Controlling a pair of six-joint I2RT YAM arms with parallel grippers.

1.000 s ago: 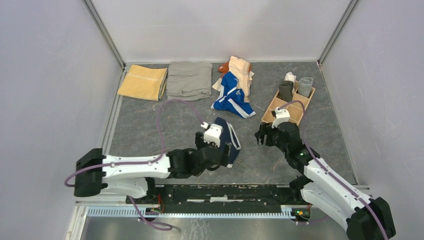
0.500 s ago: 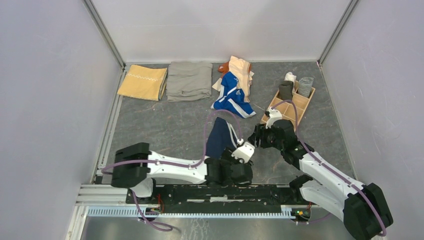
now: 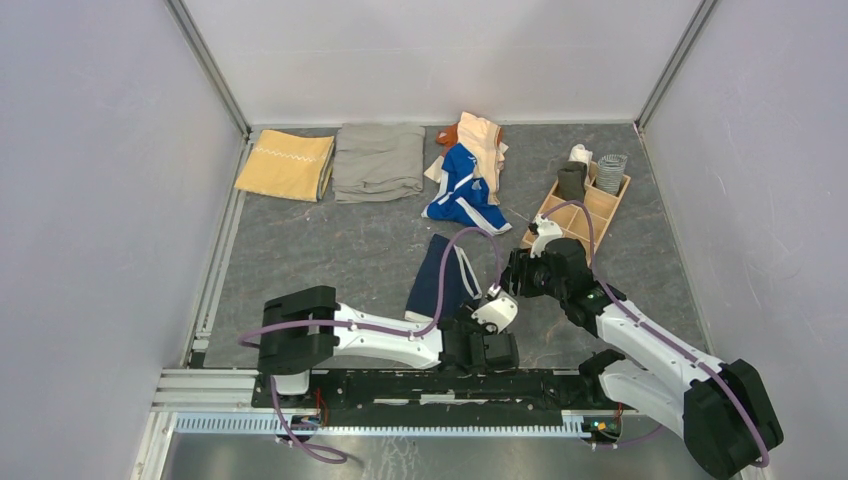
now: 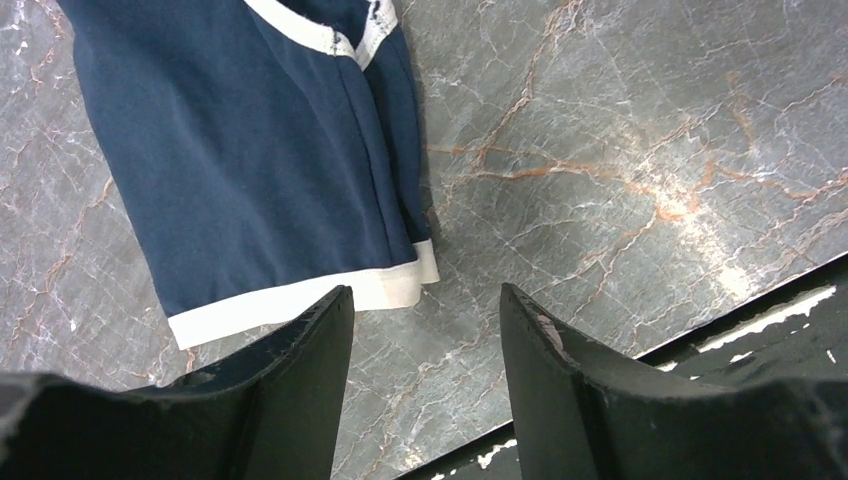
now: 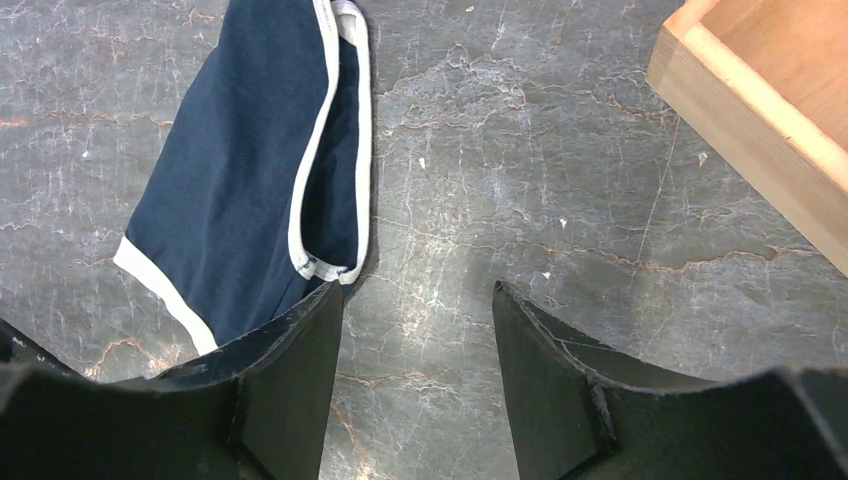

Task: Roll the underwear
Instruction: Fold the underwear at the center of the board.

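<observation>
- Left wrist view: my left gripper [image 4: 425,295] has its fingers parted with nothing between them; the navy briefs [image 4: 260,160] lie flat just ahead and to the left, with their white hem closest to the fingertips.
- Right wrist view: my right gripper [image 5: 415,290] is also spread and empty; the briefs are off to its left, with bare stone under the gap.
- From above, the briefs' long axis runs away from the bases, leaning slightly right; I judge the left arm nearer the near hem, where a roll would start.
- The marbled grey table [image 3: 330,250] looks flat, with free room around the briefs; the wooden tray [image 3: 603,203] sits to the right.
- Farthest: the blue and peach pile [image 3: 465,185] and 2 folded cloths [image 3: 378,160].
</observation>
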